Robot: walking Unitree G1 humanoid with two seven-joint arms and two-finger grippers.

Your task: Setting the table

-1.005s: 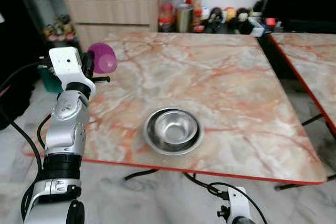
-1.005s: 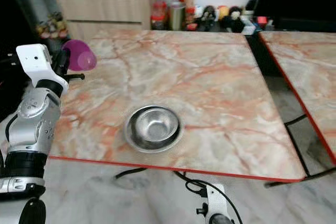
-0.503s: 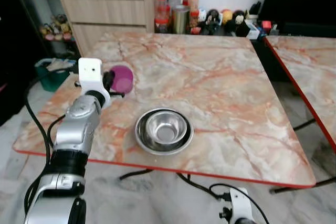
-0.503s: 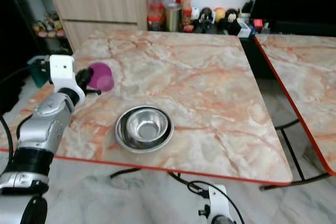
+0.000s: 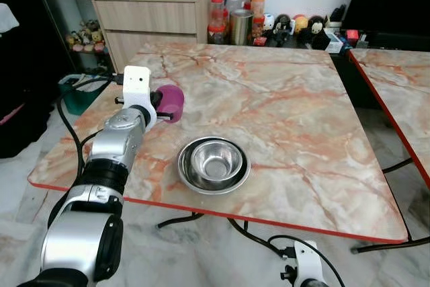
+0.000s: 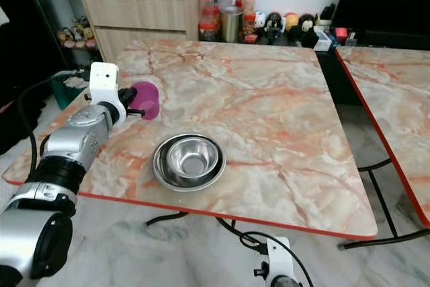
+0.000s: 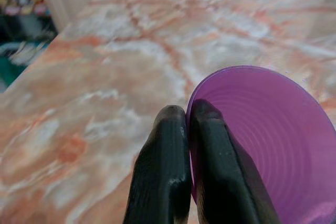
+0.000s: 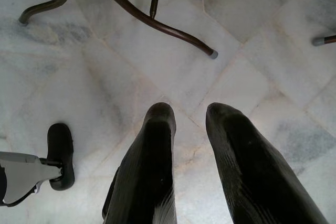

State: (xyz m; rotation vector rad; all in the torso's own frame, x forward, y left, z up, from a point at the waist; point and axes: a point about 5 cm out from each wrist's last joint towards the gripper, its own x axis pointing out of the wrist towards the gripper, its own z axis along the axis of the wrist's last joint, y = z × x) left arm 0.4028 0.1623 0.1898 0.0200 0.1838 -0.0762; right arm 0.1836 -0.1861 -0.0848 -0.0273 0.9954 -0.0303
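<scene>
Black fingers (image 7: 173,171) of the left end effector (image 7: 188,113) are seen pressed together on the rim of a purple cup (image 7: 262,140), one finger outside the wall and one inside. The purple cup (image 5: 170,102) is held at a tilt, low over the bench (image 5: 289,112), near the bench's left edge and about midway along it; whether it touches the surface cannot be told. The left arm (image 5: 117,149) is extended over the left front corner of the bench.

A stack of steel bowls (image 5: 213,164) is noted toward the front edge of the bench, left of centre, well apart from the cup. The bench top is of marbled pink and cream stone with a red rim.

The right end effector (image 8: 184,113) is observed hanging below bench height over a grey marble floor (image 8: 252,51), its two fingers apart and holding nothing. Dark metal bench legs (image 8: 152,19) cross the floor beyond it.

Jars and bottles (image 5: 232,18) and small figurines (image 5: 295,26) are recorded beyond the far edge of the bench, beside a wooden cabinet (image 5: 154,15). A second bench (image 5: 396,92) of the same stone stands to the right.
</scene>
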